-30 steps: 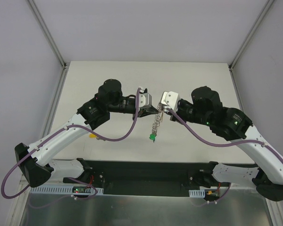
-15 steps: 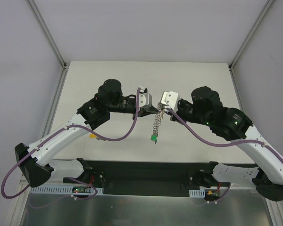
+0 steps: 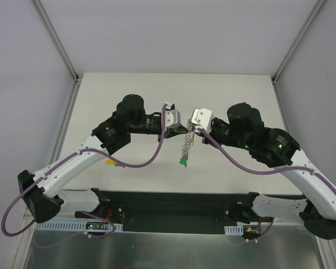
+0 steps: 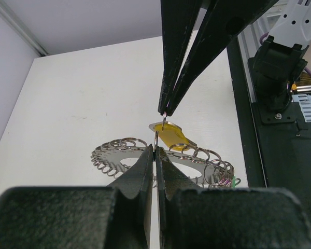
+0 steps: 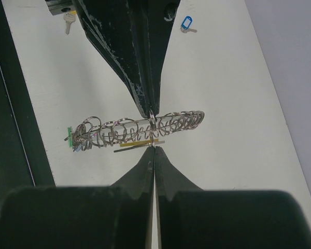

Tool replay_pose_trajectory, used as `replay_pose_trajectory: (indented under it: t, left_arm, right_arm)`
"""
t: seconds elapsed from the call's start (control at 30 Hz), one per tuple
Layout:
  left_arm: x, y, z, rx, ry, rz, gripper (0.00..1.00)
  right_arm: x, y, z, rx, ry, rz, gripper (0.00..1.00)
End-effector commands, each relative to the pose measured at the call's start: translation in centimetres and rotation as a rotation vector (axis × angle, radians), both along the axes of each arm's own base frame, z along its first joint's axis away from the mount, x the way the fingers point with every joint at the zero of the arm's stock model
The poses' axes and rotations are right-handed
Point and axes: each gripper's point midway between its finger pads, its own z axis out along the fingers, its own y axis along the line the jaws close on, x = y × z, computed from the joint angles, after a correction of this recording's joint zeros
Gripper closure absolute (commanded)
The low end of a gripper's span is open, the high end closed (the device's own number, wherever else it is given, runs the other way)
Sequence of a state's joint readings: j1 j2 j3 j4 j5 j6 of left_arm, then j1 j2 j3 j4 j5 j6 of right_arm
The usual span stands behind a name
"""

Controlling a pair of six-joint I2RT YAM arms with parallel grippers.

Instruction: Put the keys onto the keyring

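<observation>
Keyring [image 3: 185, 147] pinched between left tool [image 4: 154, 151] and right tool [image 5: 154, 149]; green key [image 3: 182, 162] dangling.

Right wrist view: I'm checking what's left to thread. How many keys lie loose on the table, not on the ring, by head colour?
Blue key: 1
Yellow-headed key: 1
Total: 2

You've got the keyring [image 5: 135, 128] in bright silver-grey, its rim a repeating pattern of small wire loops — the yellow key [image 4: 172, 139] is a flat mustard shade, the green key [image 3: 182, 162] a vivid grass green. The table [image 3: 129, 89] reads plain off-white, and the blue key [image 5: 185, 23] out on it shows a saturated blue head with a paler centre.
</observation>
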State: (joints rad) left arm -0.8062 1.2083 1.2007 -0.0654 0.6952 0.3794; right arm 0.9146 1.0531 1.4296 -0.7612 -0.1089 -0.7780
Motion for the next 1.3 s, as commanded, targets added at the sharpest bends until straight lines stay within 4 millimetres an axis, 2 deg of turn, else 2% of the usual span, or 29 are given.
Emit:
replay_pose_trajectory:
  t: [0.0, 0.37, 1.27]
  left_arm:
    - [-0.08, -0.3, 2.73, -0.083, -0.07, 0.001, 1.0]
    - [-0.47, -0.36, 2.68, -0.085, -0.068, -0.022, 1.0]
    - [-0.7, -0.42, 2.56, -0.084, -0.061, -0.035, 1.0]
  right_arm:
    - [0.04, -0.36, 1.52, 0.037, -0.025, -0.025, 0.99]
    - [0.63, -0.49, 1.53, 0.034, -0.036, -0.055, 0.99]
    - [0.48, 0.0, 2.22, 0.066, -0.049, -0.034, 0.99]
